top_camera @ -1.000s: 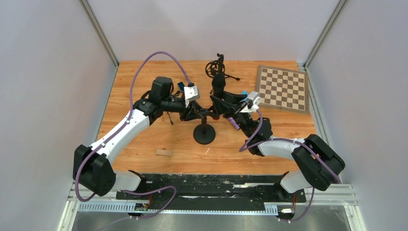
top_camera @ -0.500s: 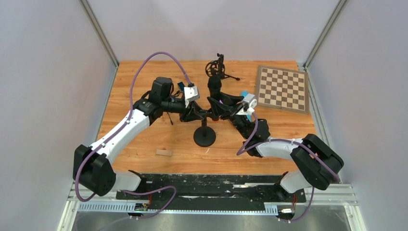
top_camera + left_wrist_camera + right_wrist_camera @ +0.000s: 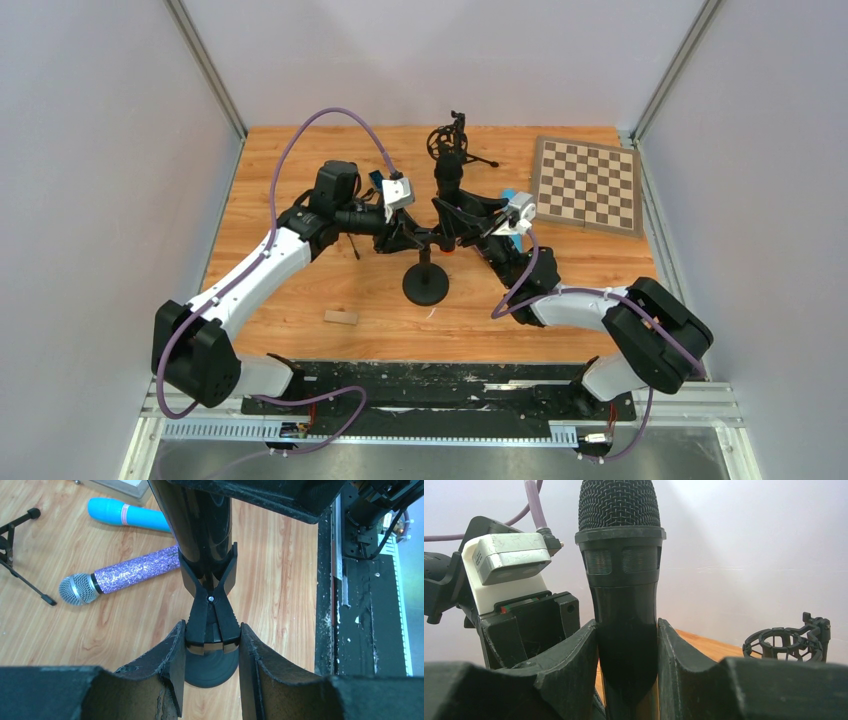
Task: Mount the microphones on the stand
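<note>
Here's the right gripper (image 3: 626,645), clamped tight on the black microphone (image 3: 619,555). Its fingers press either side of the barrel, and the mesh head points up at the top centre of the right wrist view. Over to the left gripper (image 3: 212,640): it's closed on the clip (image 3: 209,587) of the stand (image 3: 427,262), pinching the clip's two handles together at the centre of the left wrist view. The clip's upper prongs are spread on either side of the black barrel, touching it. Directly under the clip, the round base (image 3: 210,667) rests on the counter (image 3: 300,290), with both arms meeting above it in the middle of the top view. At upper left of the left wrist view, two more lie flat on the wood: the light blue microphone (image 3: 127,515) and, just below it, the purple glitter microphone (image 3: 125,575), silver head toward the left. Farther out in the top view, a chessboard (image 3: 587,185) sits at upper right, a shock mount on a small tripod (image 3: 447,140) at top centre, and a wooden block (image 3: 340,317) at lower left.
</note>
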Robot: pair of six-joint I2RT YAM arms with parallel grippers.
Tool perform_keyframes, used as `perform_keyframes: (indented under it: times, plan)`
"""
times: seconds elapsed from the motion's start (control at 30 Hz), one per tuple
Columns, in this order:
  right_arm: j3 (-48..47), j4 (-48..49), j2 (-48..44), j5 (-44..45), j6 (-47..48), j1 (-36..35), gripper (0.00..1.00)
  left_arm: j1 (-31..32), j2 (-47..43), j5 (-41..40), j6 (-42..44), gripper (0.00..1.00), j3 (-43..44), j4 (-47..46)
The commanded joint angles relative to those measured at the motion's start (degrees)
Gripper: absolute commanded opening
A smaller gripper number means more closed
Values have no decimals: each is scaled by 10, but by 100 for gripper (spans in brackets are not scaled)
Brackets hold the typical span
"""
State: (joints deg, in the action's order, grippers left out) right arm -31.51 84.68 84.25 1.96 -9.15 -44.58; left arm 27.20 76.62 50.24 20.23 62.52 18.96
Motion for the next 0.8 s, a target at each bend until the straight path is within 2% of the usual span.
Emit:
perform_keyframes:
  times: [0.0,0.37,0.77]
  plan:
    - [-26,122,-3,-20,-82,-24,0,-1,-5,-27,4,0,2,-49]
    - [-49,120,0,-126,-206,-5,0,-8,-15,-47,37,0,-4,-37]
    - [-57,121,14,-97,-236,-20,0,-8,-13,-40,32,0,-2,-39]
